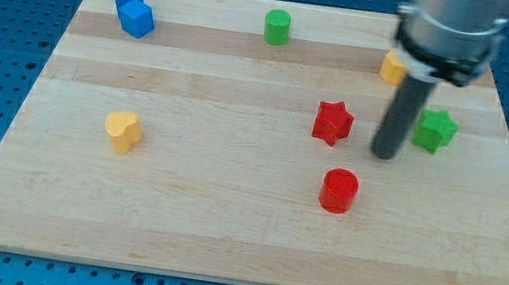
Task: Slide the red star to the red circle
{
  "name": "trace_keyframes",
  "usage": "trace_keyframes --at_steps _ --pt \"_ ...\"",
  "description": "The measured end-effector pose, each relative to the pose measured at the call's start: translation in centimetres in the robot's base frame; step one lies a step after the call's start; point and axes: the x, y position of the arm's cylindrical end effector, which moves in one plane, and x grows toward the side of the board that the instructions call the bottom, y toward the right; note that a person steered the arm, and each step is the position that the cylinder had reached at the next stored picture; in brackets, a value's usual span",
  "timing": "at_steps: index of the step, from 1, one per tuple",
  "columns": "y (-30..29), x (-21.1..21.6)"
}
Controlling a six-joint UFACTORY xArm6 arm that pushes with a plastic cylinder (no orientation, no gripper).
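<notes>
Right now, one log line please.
my tip: right of red star, not touching | red circle: below star, apart | push: not started

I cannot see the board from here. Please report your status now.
My tip down, between red star and green star, touching neither. Red circle below red star, apart. Nothing between them.

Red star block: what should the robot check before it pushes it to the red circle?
1. Small red star block in view, flat on the wooden board: ok.
2. Red circle block visible, towards the view's bottom from the star: ok.
3. Nothing between star and circle: ok.
4. My tip on the star's far side from the circle: not ok, it is at the star's right.
5. Green star block apart from my tip: ok.
</notes>
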Motion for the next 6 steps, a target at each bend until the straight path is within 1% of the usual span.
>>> trace_keyframes --at_steps 2,3,4,5,6 --pt "-11.9 0.0" --pt "-15.9 -0.7" --pt "-15.9 -3.7" --pt "-13.7 -6.0" --pt "-9.1 -6.1"
